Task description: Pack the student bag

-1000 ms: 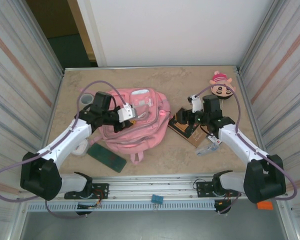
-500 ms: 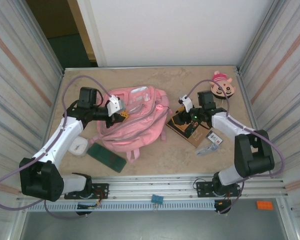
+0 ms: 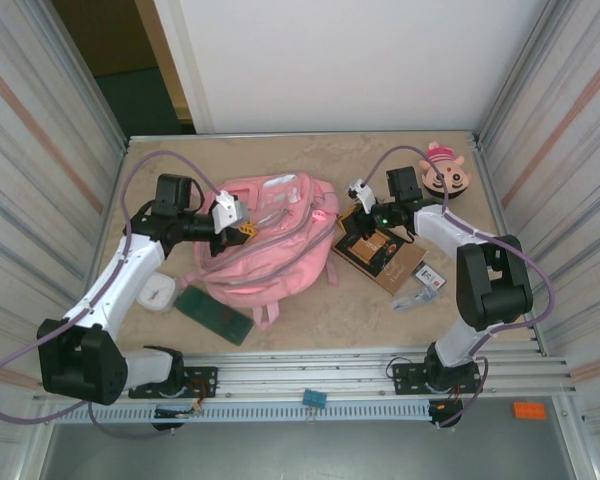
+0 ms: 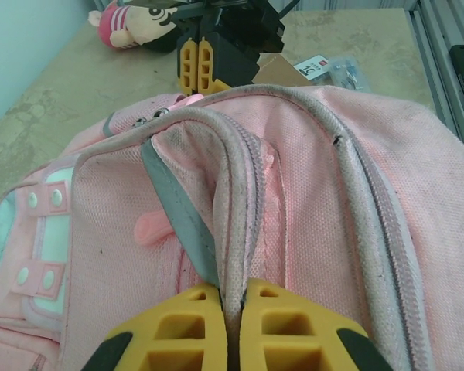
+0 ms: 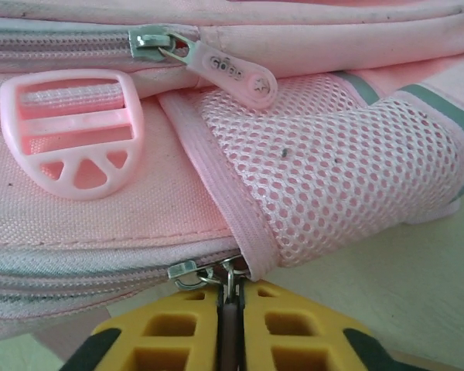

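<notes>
On mottled table (image 3: pixel 280 160), woven student bag (image 3: pixel 270 255)

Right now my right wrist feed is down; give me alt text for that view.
The right pincer is shut on a dark zipper pull at the bottom of the pink student bag. Above it sit a pink mesh pocket, a pink plastic buckle and a second zipper with a star-stamped tab.

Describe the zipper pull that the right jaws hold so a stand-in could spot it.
On the big pink student bag mid-table, find the mesh pocket facing the right arm. Just below it is the dark zipper pull, between yellow jaws; the pull above is pink with a star.
</notes>
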You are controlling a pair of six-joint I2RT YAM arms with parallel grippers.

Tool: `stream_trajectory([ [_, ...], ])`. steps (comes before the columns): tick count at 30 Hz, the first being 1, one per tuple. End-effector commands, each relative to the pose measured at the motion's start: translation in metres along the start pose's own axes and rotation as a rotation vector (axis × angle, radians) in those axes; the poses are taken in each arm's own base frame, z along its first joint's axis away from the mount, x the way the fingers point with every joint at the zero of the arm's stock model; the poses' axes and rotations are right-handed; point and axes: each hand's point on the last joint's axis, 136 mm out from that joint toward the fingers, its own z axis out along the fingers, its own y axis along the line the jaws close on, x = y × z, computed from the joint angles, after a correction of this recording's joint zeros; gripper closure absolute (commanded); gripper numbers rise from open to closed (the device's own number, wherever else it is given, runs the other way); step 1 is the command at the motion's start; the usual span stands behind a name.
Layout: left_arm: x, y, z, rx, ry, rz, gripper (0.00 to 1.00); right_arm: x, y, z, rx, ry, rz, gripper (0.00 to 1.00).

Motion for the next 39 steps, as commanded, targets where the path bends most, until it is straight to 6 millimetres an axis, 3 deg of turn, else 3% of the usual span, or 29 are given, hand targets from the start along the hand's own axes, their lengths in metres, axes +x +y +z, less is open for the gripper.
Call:
stream_trajectory([
  [1,-0.045,0.0,-0.016,-0.017,-0.145,0.137,1.0,0.0,0.018,0.001,-0.087,0.014,-0.012,1.0],
  [4,-0.036,0.016,-0.015,-0.097,-0.097,0.119,1.0,0.0,0.029,-0.004,-0.121,0.025,0.0,1.0],
  [8,-0.019,0.045,-0.013,-0.246,-0.002,0.041,1.0,-0.003,0.06,-0.009,-0.201,0.036,0.01,1.0],
  [14,0.009,0.064,-0.003,-0.402,0.175,0.031,1.0,-0.011,0.091,-0.02,-0.278,0.053,0.062,1.0],
  [19,0.016,0.066,-0.001,-0.44,0.206,0.006,1.0,-0.029,0.106,-0.03,-0.33,0.014,0.123,1.0],
  [25,0.008,0.053,0.009,-0.403,0.141,-0.008,1.0,-0.036,0.139,-0.02,-0.426,0.034,0.141,1.0],
  [28,-0.001,0.041,0.01,-0.351,0.097,0.035,1.0,-0.025,0.12,-0.019,-0.35,0.058,0.174,0.99],
  [31,-0.01,0.032,0.005,-0.311,0.057,0.076,1.0,-0.012,0.079,-0.021,-0.198,0.084,0.245,0.99],
  [39,-0.032,0.01,-0.009,-0.202,-0.076,0.12,1.0,0.001,0.019,-0.024,0.008,0.08,0.313,0.97],
])
